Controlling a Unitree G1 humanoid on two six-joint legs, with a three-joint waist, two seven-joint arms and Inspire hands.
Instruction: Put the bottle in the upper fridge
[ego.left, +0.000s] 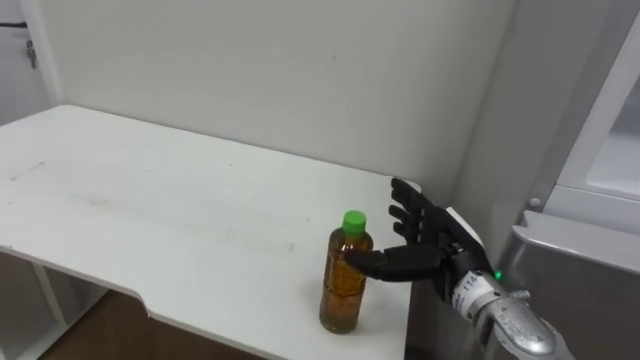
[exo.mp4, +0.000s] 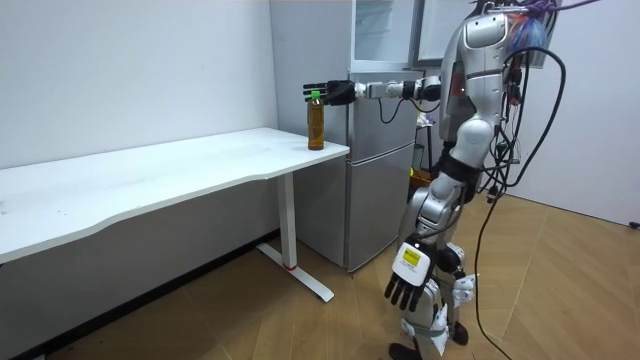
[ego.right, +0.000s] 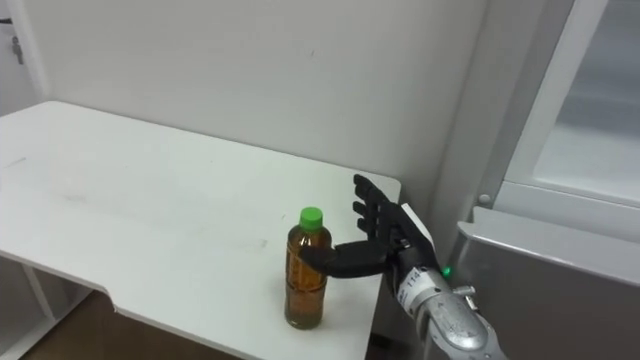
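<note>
A bottle (ego.left: 344, 272) of amber drink with a green cap stands upright near the right end of the white table (ego.left: 170, 210), close to its front edge. My right hand (ego.left: 428, 243) is just to the right of the bottle and open. Its fingers are spread and point up, and the thumb reaches left to the bottle's shoulder. In the room view the same hand (exo.mp4: 340, 92) is held out at the bottle (exo.mp4: 316, 120). I stand beside the grey fridge (exo.mp4: 380, 150), and my left hand (exo.mp4: 405, 287) hangs low by my leg with straight fingers.
The fridge (ego.left: 590, 250) rises directly right of the table's end, and its upper compartment (exo.mp4: 385, 30) stands open, showing its pale inside. A white wall runs behind the table. The wooden floor is in front of the table.
</note>
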